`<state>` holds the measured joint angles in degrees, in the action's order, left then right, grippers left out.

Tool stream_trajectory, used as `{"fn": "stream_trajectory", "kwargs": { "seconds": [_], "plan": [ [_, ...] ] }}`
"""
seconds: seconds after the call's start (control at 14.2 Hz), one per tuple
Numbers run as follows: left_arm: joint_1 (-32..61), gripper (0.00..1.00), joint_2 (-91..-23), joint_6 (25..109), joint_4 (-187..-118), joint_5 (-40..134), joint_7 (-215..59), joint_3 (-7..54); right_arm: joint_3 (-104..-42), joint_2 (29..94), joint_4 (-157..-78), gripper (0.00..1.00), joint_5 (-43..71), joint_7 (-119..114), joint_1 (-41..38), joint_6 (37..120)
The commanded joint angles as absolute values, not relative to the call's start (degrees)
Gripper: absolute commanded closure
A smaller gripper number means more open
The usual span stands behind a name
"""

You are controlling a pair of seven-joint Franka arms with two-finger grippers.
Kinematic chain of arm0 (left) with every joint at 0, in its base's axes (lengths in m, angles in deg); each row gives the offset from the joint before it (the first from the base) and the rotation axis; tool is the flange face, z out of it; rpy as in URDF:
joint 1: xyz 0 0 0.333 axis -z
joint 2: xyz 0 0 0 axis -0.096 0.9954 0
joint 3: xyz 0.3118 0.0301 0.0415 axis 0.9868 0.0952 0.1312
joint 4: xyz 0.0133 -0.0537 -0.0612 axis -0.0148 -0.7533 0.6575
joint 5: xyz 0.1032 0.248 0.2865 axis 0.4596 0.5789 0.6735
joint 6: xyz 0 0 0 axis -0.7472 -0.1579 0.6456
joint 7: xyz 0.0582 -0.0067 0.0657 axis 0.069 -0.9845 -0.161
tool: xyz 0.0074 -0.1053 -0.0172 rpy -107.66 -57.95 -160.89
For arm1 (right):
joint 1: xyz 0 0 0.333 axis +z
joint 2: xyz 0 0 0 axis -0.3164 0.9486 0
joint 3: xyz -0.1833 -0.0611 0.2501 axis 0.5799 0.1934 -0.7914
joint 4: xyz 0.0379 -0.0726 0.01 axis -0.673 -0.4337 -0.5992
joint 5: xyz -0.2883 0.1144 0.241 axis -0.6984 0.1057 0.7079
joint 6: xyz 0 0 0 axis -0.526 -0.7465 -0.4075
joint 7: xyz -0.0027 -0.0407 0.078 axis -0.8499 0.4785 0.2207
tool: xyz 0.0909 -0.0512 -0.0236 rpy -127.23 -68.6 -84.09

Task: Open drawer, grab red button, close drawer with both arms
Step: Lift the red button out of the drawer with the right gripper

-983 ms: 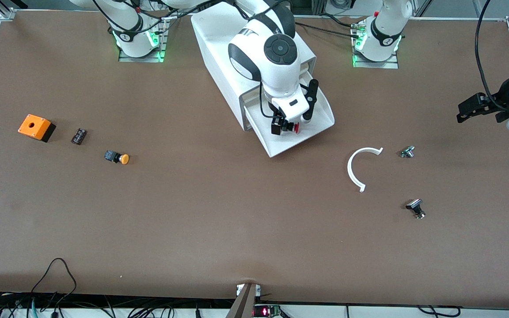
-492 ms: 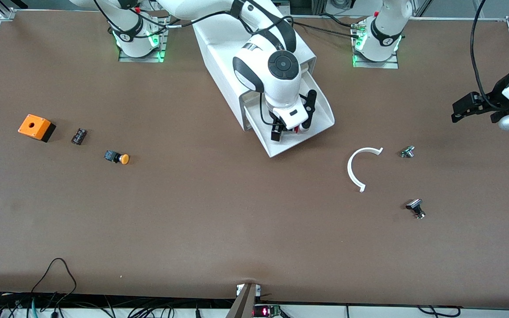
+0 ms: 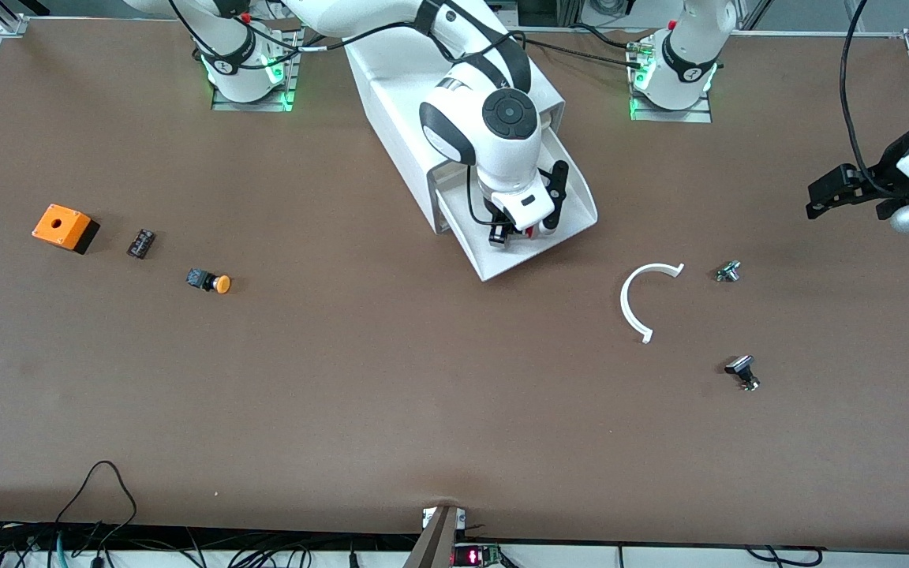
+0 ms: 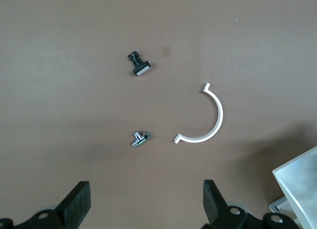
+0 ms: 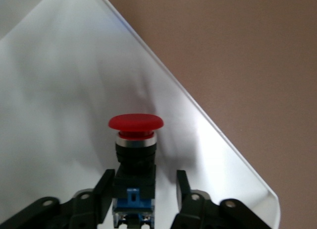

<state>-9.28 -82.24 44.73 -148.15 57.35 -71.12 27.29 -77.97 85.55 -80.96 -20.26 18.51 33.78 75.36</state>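
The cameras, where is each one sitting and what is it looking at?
Front view: high across the table, facing both arms; it shows the open drawer, the right gripper in it, and the left gripper waiting at the left arm's end of the table.
Left wrist view: looks down past its open fingers at the white curved piece.
Right wrist view: looks into the drawer at the red button between its open fingers.
Shared: the front and left wrist views both show the curved piece.

I am seeing no words, labels, brand names or numbers clear enough to read on anything here.
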Motion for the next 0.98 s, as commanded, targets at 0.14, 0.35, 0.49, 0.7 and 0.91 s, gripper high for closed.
{"fn": "stream_trajectory", "kwargs": {
  "seconds": [0.14, 0.35, 0.49, 0.7, 0.91],
  "plan": [
    [-9.34, 0.00, -81.40, 43.98, -146.42, 56.41, -71.50, 27.22, -77.06, 86.82, -79.25, 0.76, -21.20, 18.46, 33.23, 75.76],
    [-9.78, 0.00, -81.23, 43.98, -146.51, 56.50, -71.32, 27.40, -74.87, 85.51, -78.64, 0.79, -21.12, 17.68, 33.67, 72.52],
    [-9.87, 0.00, -81.05, 43.98, -146.51, 56.76, -70.97, 27.66, -74.16, 82.35, -78.20, 0.80, -20.94, 17.33, 34.02, 70.67],
    [-9.70, 0.00, -81.05, 43.98, -146.51, 57.03, -70.88, 27.49, -73.54, 76.81, -78.20, 0.80, -20.59, 13.73, 32.63, 69.60],
    [-9.69, 0.00, -80.97, 43.98, -146.51, 57.12, -71.06, 27.31, -74.07, 74.78, -78.37, 0.80, -20.41, 13.55, 26.75, 69.52]
  ]
}}
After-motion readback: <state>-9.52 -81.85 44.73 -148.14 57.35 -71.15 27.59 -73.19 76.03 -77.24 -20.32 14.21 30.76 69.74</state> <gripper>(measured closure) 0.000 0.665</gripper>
